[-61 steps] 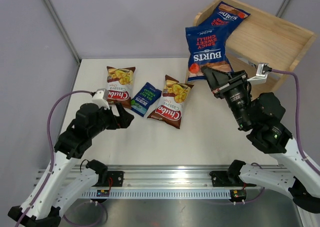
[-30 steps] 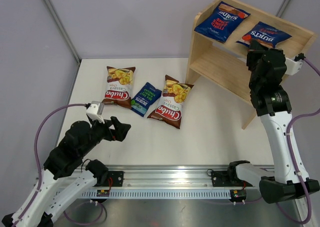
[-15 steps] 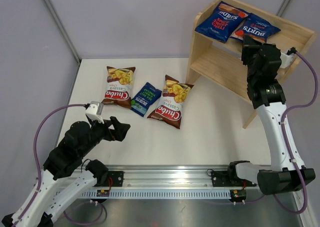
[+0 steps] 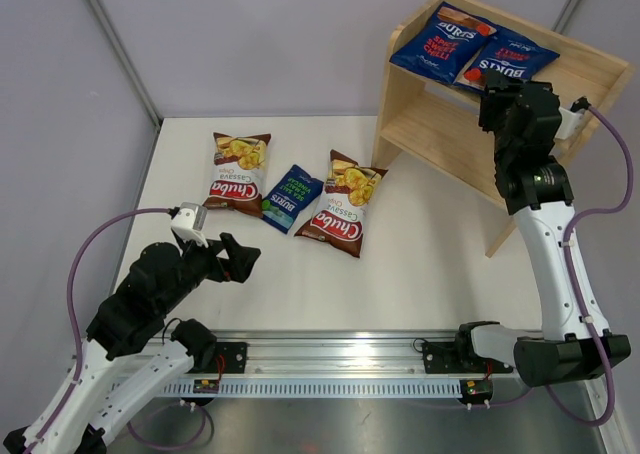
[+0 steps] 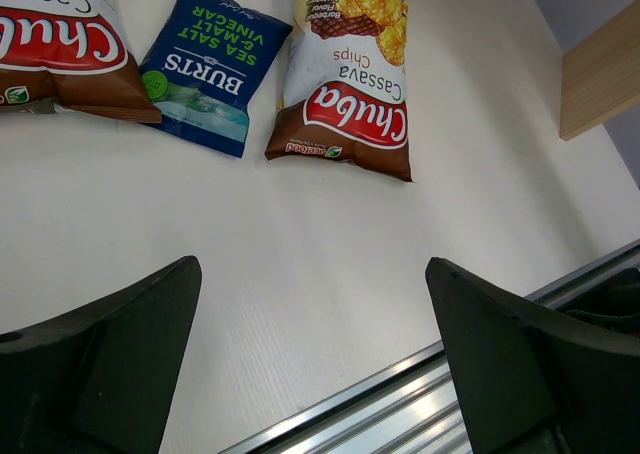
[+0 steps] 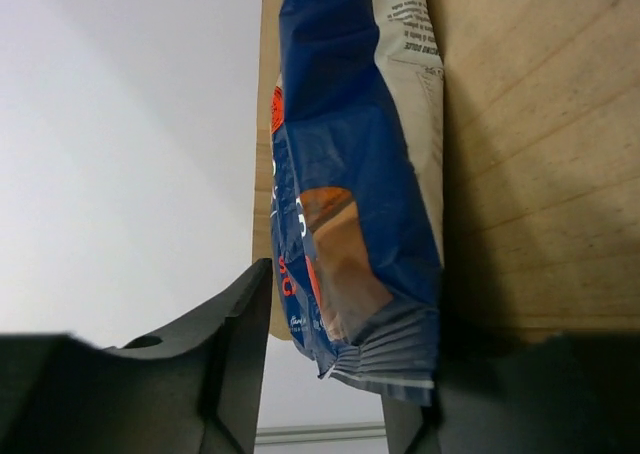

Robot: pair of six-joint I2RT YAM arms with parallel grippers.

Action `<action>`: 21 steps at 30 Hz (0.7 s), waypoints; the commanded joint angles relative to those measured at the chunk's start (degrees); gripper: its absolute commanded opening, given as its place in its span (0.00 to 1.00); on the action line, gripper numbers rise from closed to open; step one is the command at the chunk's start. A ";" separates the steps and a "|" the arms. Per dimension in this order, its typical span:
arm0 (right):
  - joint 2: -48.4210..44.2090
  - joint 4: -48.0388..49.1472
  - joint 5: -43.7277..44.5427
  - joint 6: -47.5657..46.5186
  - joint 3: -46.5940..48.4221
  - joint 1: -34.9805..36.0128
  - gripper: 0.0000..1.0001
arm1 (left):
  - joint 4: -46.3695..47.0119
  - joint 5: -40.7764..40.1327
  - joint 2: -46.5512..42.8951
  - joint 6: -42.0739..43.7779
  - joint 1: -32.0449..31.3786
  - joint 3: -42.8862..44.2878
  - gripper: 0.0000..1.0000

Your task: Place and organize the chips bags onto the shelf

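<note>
The wooden shelf point(image 4: 447, 137) stands at the back right. Two red-accented Burts bags lie on its top tier, one on the left point(image 4: 440, 40) and one beside it point(image 4: 512, 60). My right gripper point(image 4: 498, 86) is open at that second bag's near end; in the right wrist view the bag point(image 6: 360, 204) lies on the shelf board point(image 6: 540, 174) between my fingers point(image 6: 350, 304), with a gap at the left finger. On the table lie two Chuba bags point(image 4: 238, 172) point(image 4: 343, 206) and the green Burts bag point(image 4: 290, 197). My left gripper point(image 4: 240, 257) is open and empty, hovering point(image 5: 312, 274) short of them.
The metal rail point(image 4: 340, 359) runs along the table's near edge. The shelf's lower tier is bare wood. In the left wrist view the green Burts bag point(image 5: 205, 69), a Chuba bag point(image 5: 350, 94) and a shelf corner point(image 5: 605, 69) show.
My right arm carried the second Burts bag up onto the shelf's top tier and slid it left against the first bag. My left arm drew back toward the near edge, then stayed still.
</note>
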 commanded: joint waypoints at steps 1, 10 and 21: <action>1.19 -6.27 1.55 -1.15 4.22 -0.13 0.50 | 1.61 -0.72 -0.11 -0.03 -0.29 -0.03 0.99; 1.28 -15.07 0.59 -2.39 7.23 -0.13 0.79 | 1.35 -1.16 -0.37 -0.29 -0.29 -0.03 0.99; -2.67 -10.85 -1.96 -0.71 1.78 -0.13 0.43 | 1.44 -1.34 -1.16 -0.38 -0.37 -0.21 0.99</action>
